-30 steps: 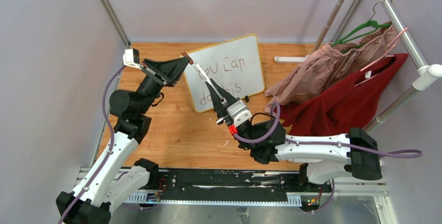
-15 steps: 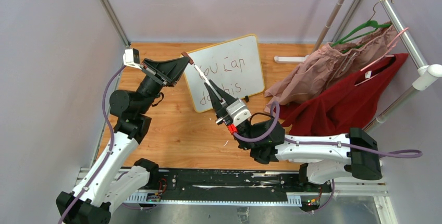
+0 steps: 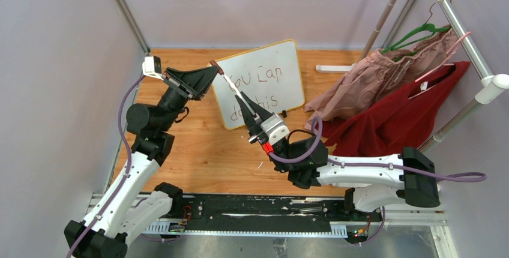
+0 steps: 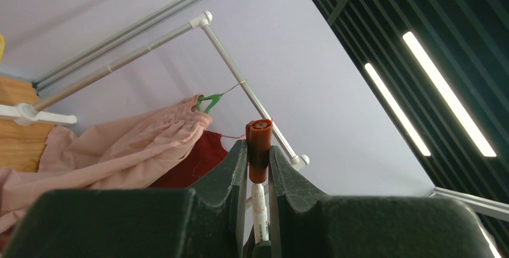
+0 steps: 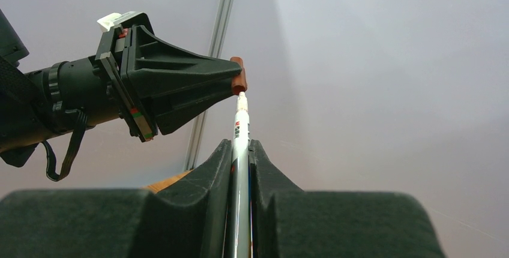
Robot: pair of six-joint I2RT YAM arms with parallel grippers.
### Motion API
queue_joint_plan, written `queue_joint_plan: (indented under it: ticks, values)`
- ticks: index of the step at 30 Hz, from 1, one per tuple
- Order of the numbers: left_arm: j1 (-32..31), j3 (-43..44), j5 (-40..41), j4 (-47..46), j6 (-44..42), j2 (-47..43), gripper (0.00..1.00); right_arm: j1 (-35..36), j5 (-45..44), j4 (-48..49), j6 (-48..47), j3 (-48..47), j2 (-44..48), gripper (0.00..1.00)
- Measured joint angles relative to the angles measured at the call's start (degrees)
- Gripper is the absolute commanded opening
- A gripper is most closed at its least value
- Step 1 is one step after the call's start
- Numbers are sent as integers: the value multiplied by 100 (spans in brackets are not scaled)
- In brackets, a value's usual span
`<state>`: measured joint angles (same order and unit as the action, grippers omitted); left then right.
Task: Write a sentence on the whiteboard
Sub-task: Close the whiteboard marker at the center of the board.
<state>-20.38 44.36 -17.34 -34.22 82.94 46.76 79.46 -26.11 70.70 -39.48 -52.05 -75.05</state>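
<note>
The whiteboard (image 3: 287,87) lies on the wooden table at the back, its yellow frame tilted. The sentence (image 3: 261,78) reads "You can do this" in two dark lines. My left gripper (image 3: 213,69) hovers over the board's left corner, shut on a red-brown marker cap (image 4: 259,144). My right gripper (image 3: 251,103) is shut on the white marker (image 5: 240,132), which points up and left across the board. The marker's tip meets the open end of the cap (image 5: 238,77). In the left wrist view the marker (image 4: 260,213) rises between the fingers right under the cap.
A pink garment (image 3: 384,75) and a red garment (image 3: 396,120) hang from a metal rack (image 3: 462,30) on the right, spilling onto the table. A small white bar (image 3: 333,68) lies near the back wall. Grey walls close in the left and back.
</note>
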Motion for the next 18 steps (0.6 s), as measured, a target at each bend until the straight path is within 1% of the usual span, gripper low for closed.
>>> queue_joint_plan:
  ticks: [18]
  values:
    - [-50,0,-22,0,0,-2,0,0,0,-4,50,-83,-50,0]
